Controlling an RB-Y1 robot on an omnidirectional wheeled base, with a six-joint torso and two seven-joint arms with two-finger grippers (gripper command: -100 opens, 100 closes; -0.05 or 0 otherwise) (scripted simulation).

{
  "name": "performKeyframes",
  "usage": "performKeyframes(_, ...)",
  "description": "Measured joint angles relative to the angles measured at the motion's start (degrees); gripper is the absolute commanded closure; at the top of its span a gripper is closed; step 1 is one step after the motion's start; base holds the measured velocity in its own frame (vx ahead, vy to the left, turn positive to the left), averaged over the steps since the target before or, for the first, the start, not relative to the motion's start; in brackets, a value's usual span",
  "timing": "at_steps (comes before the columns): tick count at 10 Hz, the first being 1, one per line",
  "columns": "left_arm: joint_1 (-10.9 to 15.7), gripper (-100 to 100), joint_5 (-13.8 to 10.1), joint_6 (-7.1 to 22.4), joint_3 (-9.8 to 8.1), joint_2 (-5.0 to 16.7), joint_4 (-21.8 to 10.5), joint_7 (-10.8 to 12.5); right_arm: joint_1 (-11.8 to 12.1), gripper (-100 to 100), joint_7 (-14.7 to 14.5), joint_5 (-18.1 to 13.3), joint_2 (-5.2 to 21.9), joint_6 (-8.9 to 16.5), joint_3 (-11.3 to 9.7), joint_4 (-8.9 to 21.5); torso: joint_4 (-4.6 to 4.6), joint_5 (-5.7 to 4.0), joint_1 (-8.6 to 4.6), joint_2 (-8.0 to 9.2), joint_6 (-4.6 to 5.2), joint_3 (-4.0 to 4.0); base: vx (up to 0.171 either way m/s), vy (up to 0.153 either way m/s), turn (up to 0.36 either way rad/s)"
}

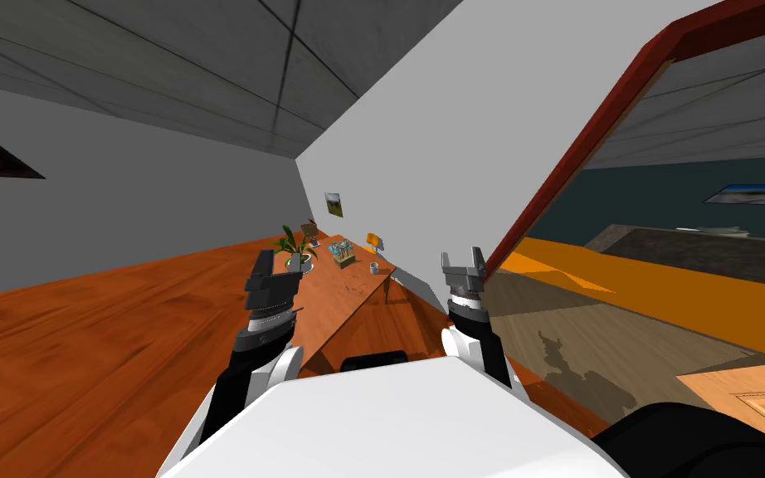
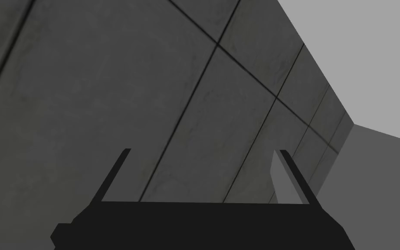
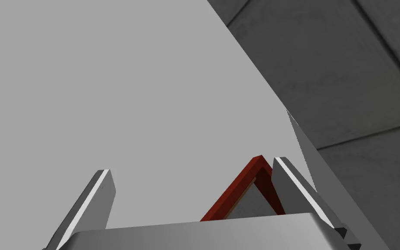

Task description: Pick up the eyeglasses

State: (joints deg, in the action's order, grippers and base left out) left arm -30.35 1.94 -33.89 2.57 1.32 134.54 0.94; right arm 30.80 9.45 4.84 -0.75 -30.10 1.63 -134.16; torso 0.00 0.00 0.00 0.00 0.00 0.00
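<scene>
The left gripper (image 2: 203, 150) and right gripper (image 1: 462, 257) gape empty; the table's (image 1: 348, 309) box (image 1: 342, 252) holds bluish items, perhaps bottles.

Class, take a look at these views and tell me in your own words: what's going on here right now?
A two-armed robot stands back from a long orange-brown wooden table that runs along a plain grey wall. Both arms are raised. The left end effector and right end effector are open and hold nothing. A green potted plant and a small grey cup sit towards the table's far end. A tiny dark item lies on the tabletop, too small to identify as eyeglasses.
</scene>
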Motion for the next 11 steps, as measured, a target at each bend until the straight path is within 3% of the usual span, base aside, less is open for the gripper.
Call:
performKeyframes(6,1.72,-100,-2.52,3.55,-0.59,6.4,-4.89,-0.61,-0.01,0,0.0,0.0,-0.01,0.0,-0.01,0.0,0.05,-0.05,-0.21,0.22,0.01,0.13,-0.069,-0.068,-0.082)
performKeyframes(8,2.79,-100,-4.03,4.97,-0.78,7.94,-8.62,-1.12,-0.01,0,0.0,0.0,0.0,0.0,-0.01,0.0,0.04,-0.04,-0.17,0.2,0.01,0.12,-0.039,-0.042,-0.076)
performKeyframes(11,4.41,-100,-6.08,8.41,-1.45,9.48,-11.42,-1.57,-0.01,0,0.0,0.0,0.0,0.0,0.0,0.0,0.02,-0.02,-0.09,0.1,0.01,0.06,-0.027,-0.035,-0.11)
